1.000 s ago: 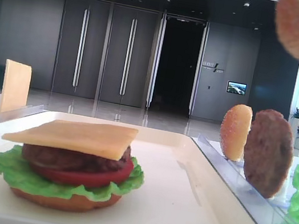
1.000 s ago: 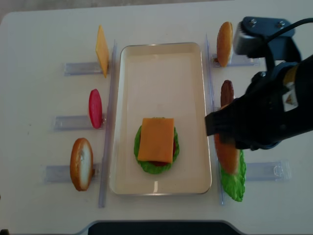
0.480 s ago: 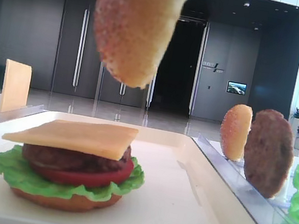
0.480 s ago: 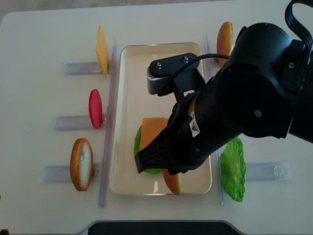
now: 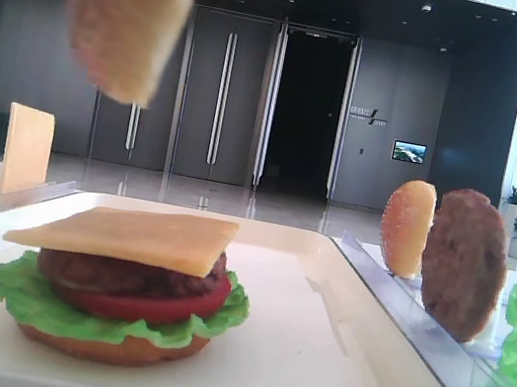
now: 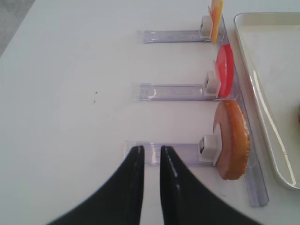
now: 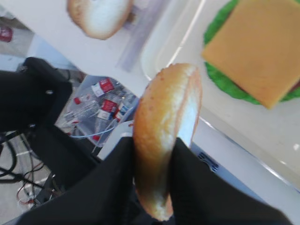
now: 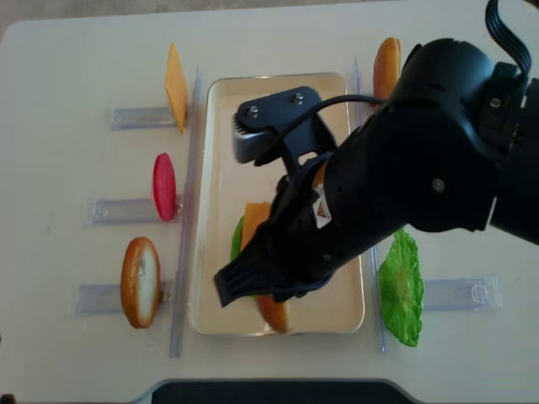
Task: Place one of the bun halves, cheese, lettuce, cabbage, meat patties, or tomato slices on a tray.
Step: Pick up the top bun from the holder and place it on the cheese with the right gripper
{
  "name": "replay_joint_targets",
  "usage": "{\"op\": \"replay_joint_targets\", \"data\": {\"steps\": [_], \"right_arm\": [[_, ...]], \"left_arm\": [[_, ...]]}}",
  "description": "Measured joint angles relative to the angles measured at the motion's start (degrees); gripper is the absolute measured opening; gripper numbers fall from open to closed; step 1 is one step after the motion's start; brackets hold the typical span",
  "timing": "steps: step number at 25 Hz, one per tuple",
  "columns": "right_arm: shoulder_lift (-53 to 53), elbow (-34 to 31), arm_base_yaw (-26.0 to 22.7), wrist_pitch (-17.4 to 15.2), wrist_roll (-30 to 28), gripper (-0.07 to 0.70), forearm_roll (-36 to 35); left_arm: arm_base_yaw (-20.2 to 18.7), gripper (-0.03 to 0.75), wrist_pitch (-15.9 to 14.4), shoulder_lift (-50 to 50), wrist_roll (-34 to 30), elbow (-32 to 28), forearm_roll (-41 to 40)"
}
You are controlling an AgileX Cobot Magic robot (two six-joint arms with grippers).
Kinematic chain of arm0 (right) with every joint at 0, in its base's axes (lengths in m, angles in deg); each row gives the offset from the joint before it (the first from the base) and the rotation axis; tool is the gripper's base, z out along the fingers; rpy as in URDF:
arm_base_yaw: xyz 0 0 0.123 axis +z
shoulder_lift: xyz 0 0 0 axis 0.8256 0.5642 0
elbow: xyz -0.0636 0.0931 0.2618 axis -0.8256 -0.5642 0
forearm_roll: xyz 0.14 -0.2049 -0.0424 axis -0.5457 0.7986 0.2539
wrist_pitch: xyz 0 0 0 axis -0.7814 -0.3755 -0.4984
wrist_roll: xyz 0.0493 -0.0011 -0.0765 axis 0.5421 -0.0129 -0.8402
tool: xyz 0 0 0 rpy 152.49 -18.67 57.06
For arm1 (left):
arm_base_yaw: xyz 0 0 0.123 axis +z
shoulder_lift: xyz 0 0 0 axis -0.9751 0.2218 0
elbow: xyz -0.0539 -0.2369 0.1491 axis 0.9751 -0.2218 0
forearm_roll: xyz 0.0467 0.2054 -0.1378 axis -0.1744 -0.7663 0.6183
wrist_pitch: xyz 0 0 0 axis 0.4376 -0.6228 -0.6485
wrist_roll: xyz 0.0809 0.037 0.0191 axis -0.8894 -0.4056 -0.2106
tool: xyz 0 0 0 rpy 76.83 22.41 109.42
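We see the right gripper (image 7: 157, 154) clamped on a bun half (image 7: 166, 136), its fingers (image 7: 117, 159) pressed against both faces of the bun, which stands on edge between them. In the overhead view this bun (image 8: 274, 313) hangs over the near end of the tray (image 8: 221, 109), with the right arm (image 8: 404, 168) reaching across it from the right. In the low front view the held bun (image 5: 130, 11) sits high and left, above the stack, not touching it.

On the tray (image 5: 357, 371) we note a stack: bottom bun (image 5: 112, 343), lettuce (image 5: 20, 297), tomato slice (image 5: 148, 306), meat patty (image 5: 114, 273), and a cheese slice (image 5: 131, 233) on top, tilted slightly.

On the left of the counter (image 8: 67, 67), clear racks hold a cheese slice (image 8: 175, 87), a tomato slice (image 8: 163, 186) and a bun half (image 8: 140, 281), each on edge. On the right we see a bun half (image 8: 386, 61) upright, and a lettuce leaf (image 8: 401, 290) near the tray's right rim. The front view also shows a patty (image 5: 465, 262) upright beside that bun (image 5: 406, 227).

The left gripper (image 6: 149, 154) hovers over bare counter beside the nearest rack (image 6: 187, 151); its fingers (image 6: 133, 183) stand slightly apart, holding nothing.
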Motion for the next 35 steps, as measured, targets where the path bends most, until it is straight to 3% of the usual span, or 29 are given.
{"op": "replay_joint_targets", "data": {"steps": [6,12,27,35], "right_arm": [[3.44,0.0,-4.89,1.19,-23.7,0.199,-21.63],[5.79,0.0,-11.06,-0.34,-38.59,0.199,-36.54],[12.3,-3.4,-20.47,-1.78,-53.63,0.199,-49.32],[14.93,-4.91,-27.03,-4.56,-59.21,0.198,-54.94]], "left_arm": [[0.0,0.093,0.0,0.0,0.0,0.0,0.0],[0.0,0.093,0.0,0.0,0.0,0.0,0.0],[0.0,0.093,0.0,0.0,0.0,0.0,0.0],[0.0,0.093,0.0,0.0,0.0,0.0,0.0]]}}
